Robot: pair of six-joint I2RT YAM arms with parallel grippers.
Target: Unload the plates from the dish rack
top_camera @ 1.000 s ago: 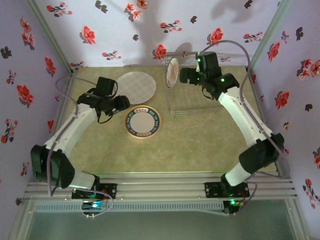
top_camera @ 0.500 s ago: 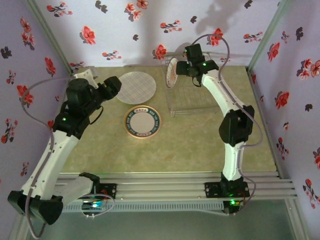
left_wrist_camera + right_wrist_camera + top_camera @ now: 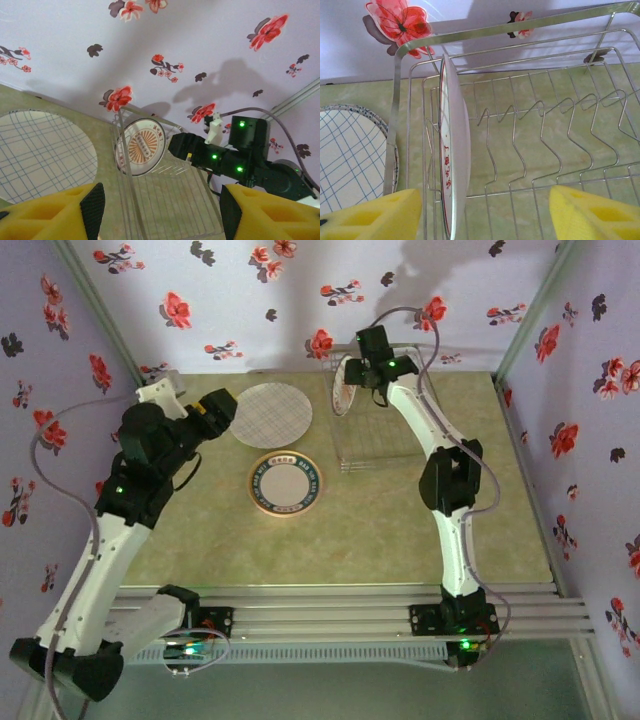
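One plate with an orange sunburst centre [image 3: 345, 385] stands on edge in the left end slot of the wire dish rack [image 3: 390, 435]. My right gripper [image 3: 362, 368] hovers over it. In the right wrist view the yellow fingers [image 3: 375, 215] are open astride the plate's rim [image 3: 455, 165], which is nearer the left finger and apart from both. A grid-patterned plate [image 3: 272, 415] and an orange-rimmed plate [image 3: 286, 483] lie flat on the table. My left gripper [image 3: 215, 410] is raised beside the grid plate, open and empty, facing the rack [image 3: 165, 200].
The rack's other slots [image 3: 545, 145] hold nothing. Flowered walls close in the back and both sides, with the rack close to the back wall. The grid plate [image 3: 345, 160] lies just left of the rack. The table's front half [image 3: 380, 540] is bare.
My right gripper moved left to the back of the rack, over the standing plate, and its jaws narrowed. My left arm rose and drew back left from the orange-rimmed plate.
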